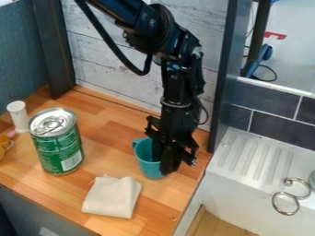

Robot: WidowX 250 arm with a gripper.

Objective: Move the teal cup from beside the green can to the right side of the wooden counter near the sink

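The black gripper [167,161] hangs down at the right part of the wooden counter, at the right side of a teal cup [145,158]. It overlaps the cup's right side and part of its rim. The cup's handle points to the upper left. Whether the gripper touches or grasps the cup cannot be told. In front of the cup, a little to the left, lies a folded cream cloth [112,197]. A green can [57,144] with a silver lid stands upright on the left.
A white shaker [18,116] stands behind the can at the left, with yellow and pink items [5,145] at the left edge. To the right, beyond the counter's edge, are a white sink [249,159] and metal rings [290,197]. A dark post rises behind the counter's right corner.
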